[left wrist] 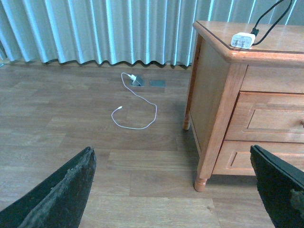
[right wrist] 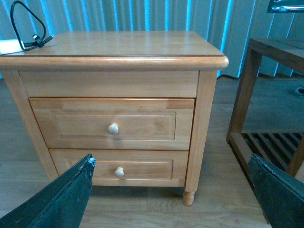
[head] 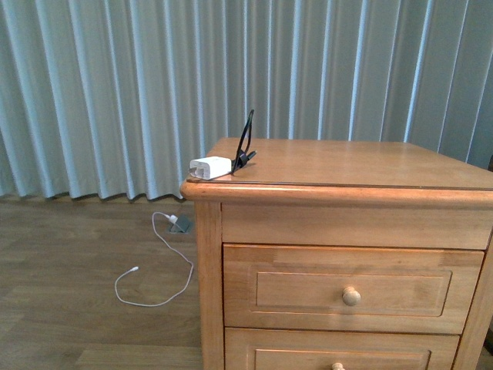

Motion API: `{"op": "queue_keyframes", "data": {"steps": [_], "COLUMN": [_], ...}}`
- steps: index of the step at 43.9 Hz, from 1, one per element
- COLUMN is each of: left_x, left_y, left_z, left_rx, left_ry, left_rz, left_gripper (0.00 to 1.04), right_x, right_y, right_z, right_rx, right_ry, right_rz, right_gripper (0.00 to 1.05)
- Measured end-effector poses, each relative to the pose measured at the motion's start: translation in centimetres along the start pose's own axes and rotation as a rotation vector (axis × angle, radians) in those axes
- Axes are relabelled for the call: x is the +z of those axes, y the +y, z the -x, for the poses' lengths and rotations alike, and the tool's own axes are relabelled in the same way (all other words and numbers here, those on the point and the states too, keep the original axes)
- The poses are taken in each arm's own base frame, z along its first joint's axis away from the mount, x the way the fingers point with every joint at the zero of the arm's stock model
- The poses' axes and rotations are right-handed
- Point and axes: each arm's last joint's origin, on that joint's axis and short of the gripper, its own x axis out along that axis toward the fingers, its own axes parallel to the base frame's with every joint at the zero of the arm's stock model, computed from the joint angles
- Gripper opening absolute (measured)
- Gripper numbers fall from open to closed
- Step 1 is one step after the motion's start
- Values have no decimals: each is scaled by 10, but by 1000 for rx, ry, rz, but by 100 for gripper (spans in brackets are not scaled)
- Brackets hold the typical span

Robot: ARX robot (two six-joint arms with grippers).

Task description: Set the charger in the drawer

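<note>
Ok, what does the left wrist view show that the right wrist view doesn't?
Left wrist only: a thin white cable looped on the wood floor, and the side panel of the honey-coloured wooden cabinet. Right wrist only: the upper panelled drawer and lower drawer front-on, both shut, plus a darker slatted wooden stand. Both: the small white charger block on the cabinet's top corner.
</note>
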Motion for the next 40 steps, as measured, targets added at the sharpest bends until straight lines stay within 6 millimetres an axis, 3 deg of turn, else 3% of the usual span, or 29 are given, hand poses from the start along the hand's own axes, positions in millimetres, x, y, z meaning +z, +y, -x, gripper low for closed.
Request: {"op": "queue_keyframes", "data": {"steps": [31,37,40], "left_x": [0,0,0], "left_y": [0,0,0], "left_z": [0,0,0], "left_rx": [0,-1,0], "left_ry": [0,0,0], "left_rz": [0,0,0], "left_gripper": [99,99,99], "right_x": [0,1,8], "right_y": [0,9,20], "right_z": [-1,-12,-29], "right_rx": [42,220,248], "right_ry": [3,35,52], "right_rz": [15,121,177], "right_gripper": [96,96,96]}}
